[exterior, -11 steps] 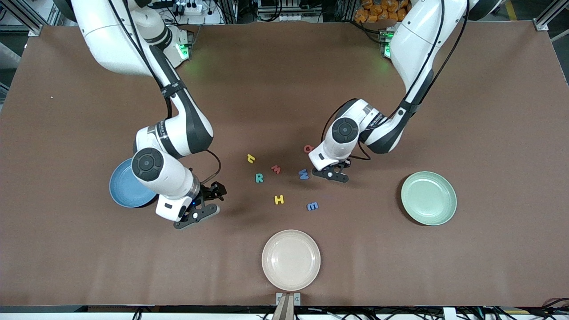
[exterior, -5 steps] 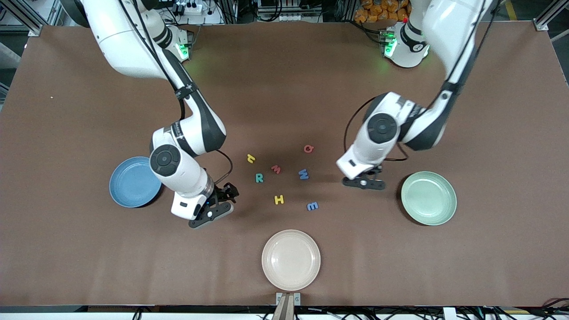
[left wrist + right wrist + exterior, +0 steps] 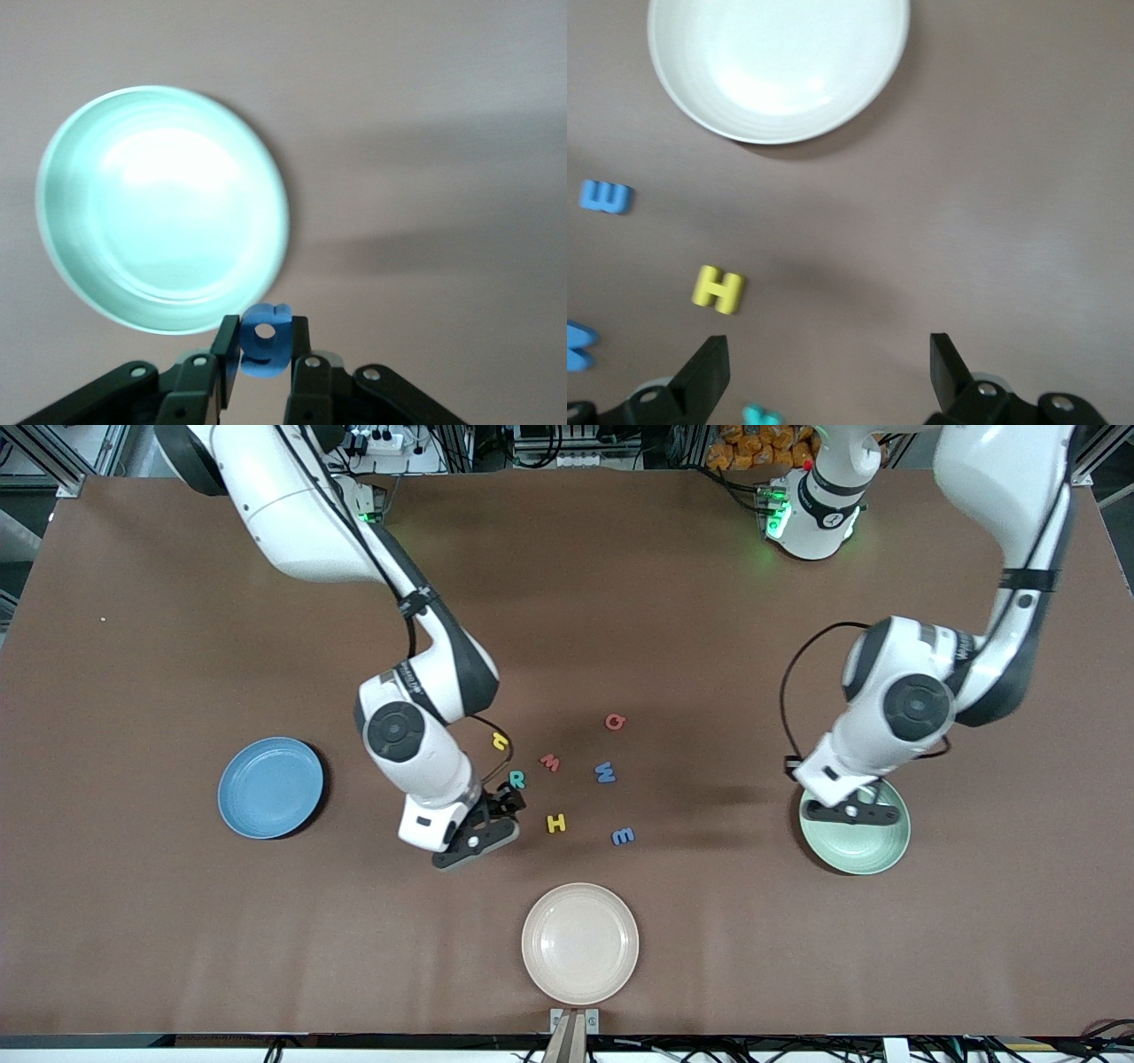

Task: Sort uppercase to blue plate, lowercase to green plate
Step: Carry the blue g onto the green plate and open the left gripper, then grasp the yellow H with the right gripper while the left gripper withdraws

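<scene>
My left gripper point(image 3: 852, 811) is shut on the blue g point(image 3: 266, 341) and holds it over the green plate point(image 3: 886, 857), at its rim in the left wrist view point(image 3: 71, 266). My right gripper point(image 3: 493, 821) is open and empty, well above the table beside the teal R point(image 3: 516, 779) and near the yellow H point(image 3: 555, 823). In the right wrist view the R point(image 3: 764, 416) sits between the open fingers point(image 3: 709, 372) and the H point(image 3: 719, 289) lies just past them. The red Q point(image 3: 615, 722), blue W point(image 3: 605, 772), red m point(image 3: 551, 762), blue m point(image 3: 623, 836) and yellow hooked letter point(image 3: 500, 740) lie mid-table. The blue plate point(image 3: 266, 788) holds nothing.
A cream-white plate point(image 3: 579, 943) sits nearest the front camera, also seen in the right wrist view point(image 3: 778, 62). The letters lie in a loose cluster between the blue and green plates.
My left gripper has carried the blue g from the letter cluster to over the green plate. My right gripper has moved from beside the blue plate to the teal R.
</scene>
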Controlling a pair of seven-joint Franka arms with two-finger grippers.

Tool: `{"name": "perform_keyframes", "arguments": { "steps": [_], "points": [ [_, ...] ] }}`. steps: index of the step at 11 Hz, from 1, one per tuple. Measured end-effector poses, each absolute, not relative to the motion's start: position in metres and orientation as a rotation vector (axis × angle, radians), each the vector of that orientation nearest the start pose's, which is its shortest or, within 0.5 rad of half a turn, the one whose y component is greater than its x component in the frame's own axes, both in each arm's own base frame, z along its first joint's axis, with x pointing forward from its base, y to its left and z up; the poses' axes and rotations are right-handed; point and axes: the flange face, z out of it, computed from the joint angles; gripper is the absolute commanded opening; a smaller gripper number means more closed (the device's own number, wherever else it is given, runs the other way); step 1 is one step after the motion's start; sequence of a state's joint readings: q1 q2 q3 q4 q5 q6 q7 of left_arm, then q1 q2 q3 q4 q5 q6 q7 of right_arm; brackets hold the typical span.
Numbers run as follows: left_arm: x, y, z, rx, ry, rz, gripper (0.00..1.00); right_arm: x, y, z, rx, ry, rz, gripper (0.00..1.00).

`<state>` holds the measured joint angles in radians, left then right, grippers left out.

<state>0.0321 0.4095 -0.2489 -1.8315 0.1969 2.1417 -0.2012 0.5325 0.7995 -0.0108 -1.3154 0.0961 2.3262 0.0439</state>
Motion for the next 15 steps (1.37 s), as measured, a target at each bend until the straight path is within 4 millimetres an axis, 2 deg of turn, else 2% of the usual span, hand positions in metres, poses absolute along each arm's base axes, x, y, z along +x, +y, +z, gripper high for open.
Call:
{"name": "perform_keyframes", "arguments": {
  "steps": [1, 2, 3, 4, 5, 6, 7, 10, 15],
  "points": [
    [0.625, -0.082, 0.297, -3.062, 0.175, 0.139, 0.0, 0.659, 0.395, 0.273, -2.931, -0.621, -0.295, 1.0],
    [0.628, -0.056, 0.283, -3.07, 0.165, 0.166, 0.0, 0.659, 0.398, 0.264, -2.931, -0.602, -0.302, 1.0],
    [0.629, -0.042, 0.27, -3.079, 0.153, 0.178, 0.01, 0.658, 0.401, 0.253, -2.936, -0.565, -0.301, 1.0],
    [0.631, -0.04, 0.258, -3.082, 0.153, 0.178, 0.07, 0.656, 0.407, 0.245, -2.935, -0.523, -0.312, 1.0],
    [0.635, -0.041, 0.251, -3.078, 0.17, 0.168, 0.24, 0.652, 0.415, 0.236, -2.93, -0.493, -0.33, 1.0],
    [0.641, -0.043, 0.246, -3.079, 0.178, 0.16, 0.66, 0.649, 0.422, 0.227, -2.922, -0.479, -0.349, 1.0],
    [0.647, -0.044, 0.244, -3.083, 0.179, 0.151, 1.0, 0.647, 0.426, 0.22, -2.913, -0.479, -0.373, 1.0],
    [0.658, -0.044, 0.247, -3.088, 0.177, 0.12, 1.0, 0.64, 0.44, 0.204, -2.891, -0.504, -0.415, 1.0],
    [0.668, -0.051, 0.271, -3.09, 0.187, 0.048, 1.0, 0.623, 0.461, 0.185, -2.897, -0.436, -0.388, 1.0]
  ]
}}
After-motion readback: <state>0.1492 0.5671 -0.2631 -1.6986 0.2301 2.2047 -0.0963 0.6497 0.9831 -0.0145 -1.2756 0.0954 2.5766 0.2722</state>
